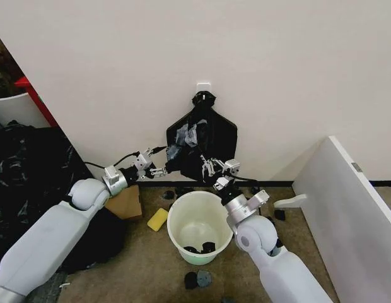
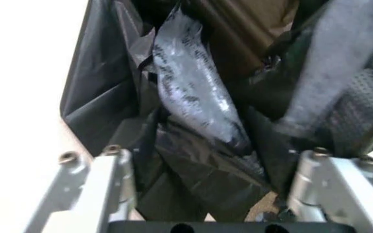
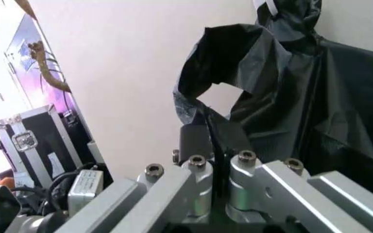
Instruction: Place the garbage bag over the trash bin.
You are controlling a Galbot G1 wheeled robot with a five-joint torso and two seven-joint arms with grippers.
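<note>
The garbage bag hangs against the wall from a white hook, at about 12 o'clock above the trash bin, which stands on the floor with small black scraps lying inside. The left end effector reaches to the bag's lower corner at about 10 o'clock from the bin, its fingers spread apart around the crinkled plastic. The right end effector, just above the bin's rim at the bag's bottom edge, has its fingers pressed together on a fold of the bag.

Glossy black garbage bag, cream-white trash bin, yellow sponge, beige wall
</note>
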